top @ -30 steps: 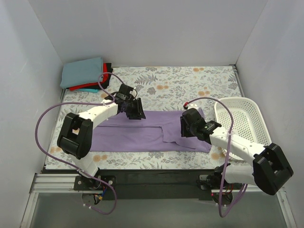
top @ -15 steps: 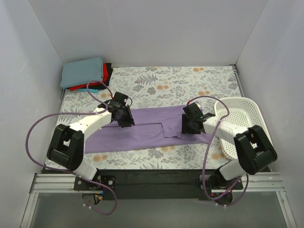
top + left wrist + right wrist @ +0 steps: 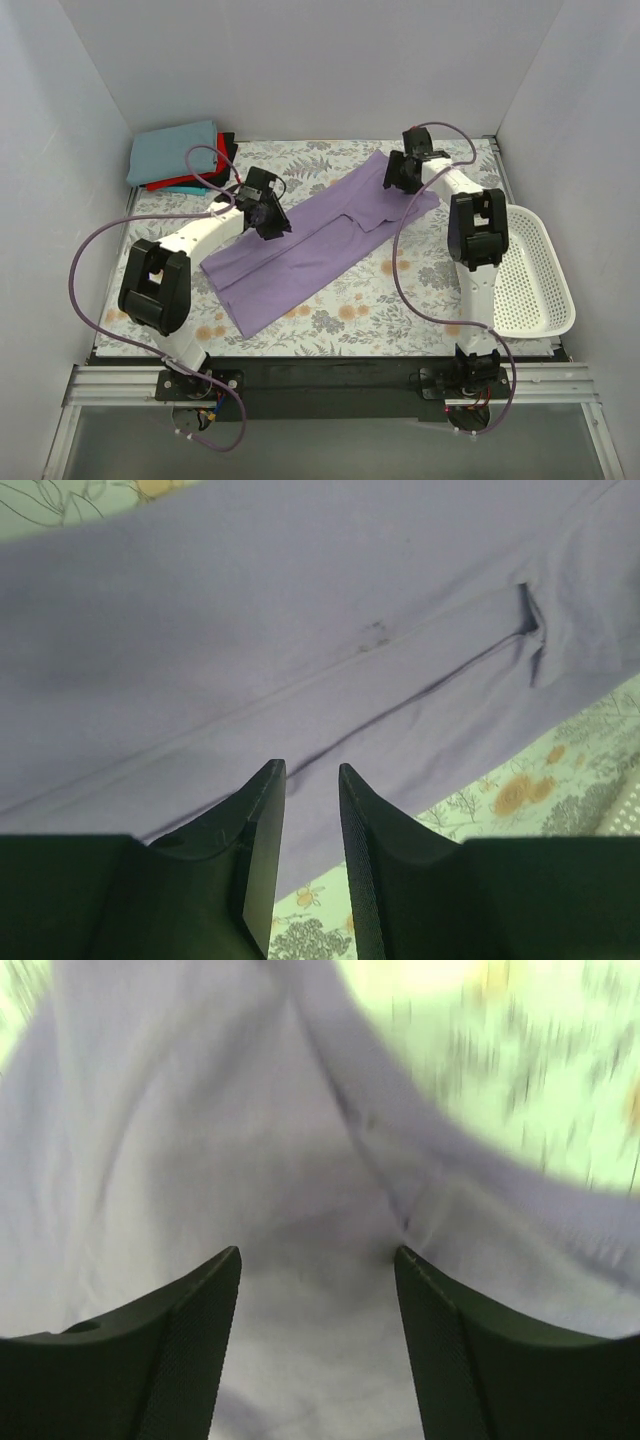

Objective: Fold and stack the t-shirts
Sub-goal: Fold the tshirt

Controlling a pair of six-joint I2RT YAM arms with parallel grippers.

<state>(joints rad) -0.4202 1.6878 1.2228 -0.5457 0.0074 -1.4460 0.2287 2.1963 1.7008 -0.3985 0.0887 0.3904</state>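
A lavender-purple t-shirt lies folded lengthwise in a long diagonal strip, running from the near left to the far right of the table. My left gripper hovers over its upper left edge. In the left wrist view its jaws stand a narrow gap apart, with mostly the shirt below. My right gripper is over the strip's far end, and its jaws are wide open above the cloth. Folded t-shirts are stacked at the back left, a grey-blue one on top of a red one.
A white mesh basket stands at the right edge, beside the right arm. The table carries a floral cover. White walls close in the back and both sides.
The shirt swung from lying across the front to a diagonal. The right gripper carried its end to the far right and opened. The left gripper shifted slightly back.
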